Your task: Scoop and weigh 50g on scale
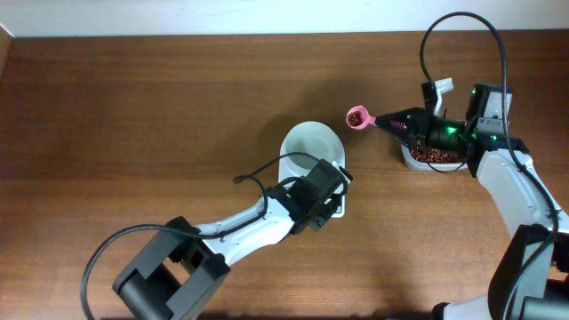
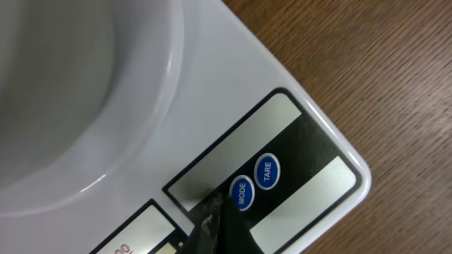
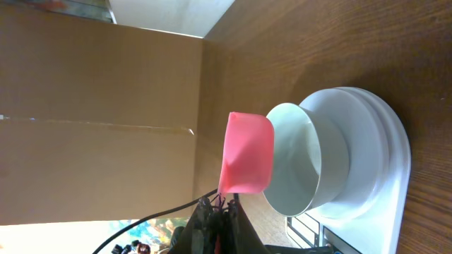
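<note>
Bean-filled pink scoop (image 1: 356, 116) in right tool (image 1: 380, 119), near scale (image 2: 240, 85)

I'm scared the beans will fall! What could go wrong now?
The full pink scoop in the right gripper hangs over bare table, not yet over the bowl, so beans could spill short. The shut left gripper sits right by the MODE button on the scale; a bump might change the reading.
</note>
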You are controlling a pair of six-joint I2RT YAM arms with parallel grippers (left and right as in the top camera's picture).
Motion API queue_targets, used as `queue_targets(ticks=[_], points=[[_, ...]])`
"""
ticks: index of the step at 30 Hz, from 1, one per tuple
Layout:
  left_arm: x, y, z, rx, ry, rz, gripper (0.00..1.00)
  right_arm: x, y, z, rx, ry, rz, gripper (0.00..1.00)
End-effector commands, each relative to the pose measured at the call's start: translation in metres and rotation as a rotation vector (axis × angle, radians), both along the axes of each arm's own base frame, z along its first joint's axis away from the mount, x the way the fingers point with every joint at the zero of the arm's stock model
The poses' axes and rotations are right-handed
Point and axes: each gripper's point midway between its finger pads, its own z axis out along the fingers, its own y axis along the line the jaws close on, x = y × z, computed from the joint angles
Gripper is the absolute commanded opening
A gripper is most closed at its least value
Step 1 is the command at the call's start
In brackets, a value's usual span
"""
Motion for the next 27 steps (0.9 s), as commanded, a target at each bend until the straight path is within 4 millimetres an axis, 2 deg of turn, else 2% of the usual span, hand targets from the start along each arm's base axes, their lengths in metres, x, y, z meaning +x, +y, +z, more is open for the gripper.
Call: queue_targets(ticks=[1,6,8,10,13,15,19,21,23,24,27], points=[[-0.005,0.002,-0.016,0.033,0.028,-0.02,0.0,0.003,-0.001,0.003,-0.005,-0.017,0.001,0.04],[-0.001,0.007,-0.016,0.045,0.013,0.031,0.0,0.003,-0.001,0.003,-0.005,-0.017,0.001,0.04],[0.0,0.007,-0.009,0.045,0.014,0.031,0.0,0.003,-0.001,0.003,-0.005,-0.017,0.0,0.04],[0.001,0.005,0.013,0.033,0.003,0.031,0.0,0.003,-0.001,0.003,-0.005,-0.017,0.0,0.04],[0.004,0.002,0.06,-0.014,-0.041,0.031,0.0,0.003,-0.001,0.003,-0.005,-0.017,0.001,0.04],[0.002,0.004,0.08,-0.041,-0.065,0.032,0.07,0.003,-0.001,0.003,-0.005,-0.017,0.0,0.04],[-0.017,0.024,0.11,-0.038,-0.063,0.032,0.29,0.003,-0.001,0.003,-0.005,-0.017,0.0,0.04],[-0.026,0.034,0.121,-0.033,-0.058,0.032,0.49,0.003,-0.001,0.003,-0.006,-0.018,0.0,0.04],[-0.034,0.042,0.133,-0.038,-0.064,0.032,0.78,0.003,-0.001,0.003,-0.006,-0.018,0.0,0.04],[-0.034,0.047,0.139,-0.037,-0.082,0.041,0.99,0.003,-0.001,0.003,-0.006,-0.018,0.0,0.04],[-0.027,0.064,0.145,0.028,-0.143,0.094,0.99,0.003,-0.001,0.003,-0.006,-0.018,0.0,0.04]])
